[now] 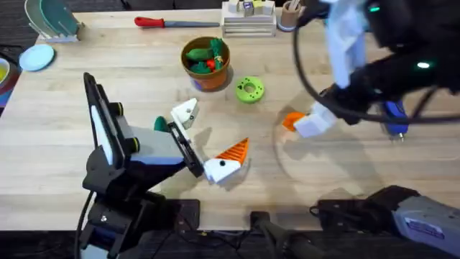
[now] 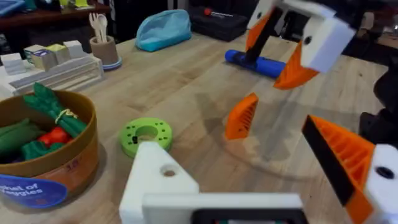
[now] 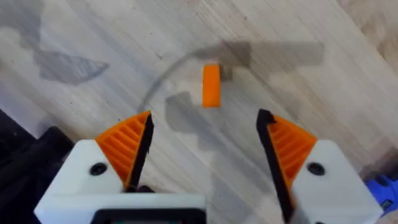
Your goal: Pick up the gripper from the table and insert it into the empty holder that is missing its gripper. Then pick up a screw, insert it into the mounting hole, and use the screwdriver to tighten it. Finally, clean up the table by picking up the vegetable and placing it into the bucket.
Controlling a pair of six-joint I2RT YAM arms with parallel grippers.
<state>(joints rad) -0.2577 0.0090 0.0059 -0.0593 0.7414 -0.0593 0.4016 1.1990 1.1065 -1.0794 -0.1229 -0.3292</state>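
Right gripper [image 3: 204, 146], jaws apart, hovers over the small orange ribbed plastic wedge [image 3: 211, 85] standing on the wooden table [image 1: 65, 122]; left gripper [image 2: 261, 186] likewise apart.

We count one loose orange wedge [image 3: 211, 84] on the wood at mid-frame, one bucket [image 1: 206, 63] at upper centre holding several vegetables, too bunched to number, one green disc [image 1: 249, 89] just right of it, one red-handled tool [image 1: 164, 22] along the top edge, and one blue screwdriver [image 1: 394, 119] at the right.
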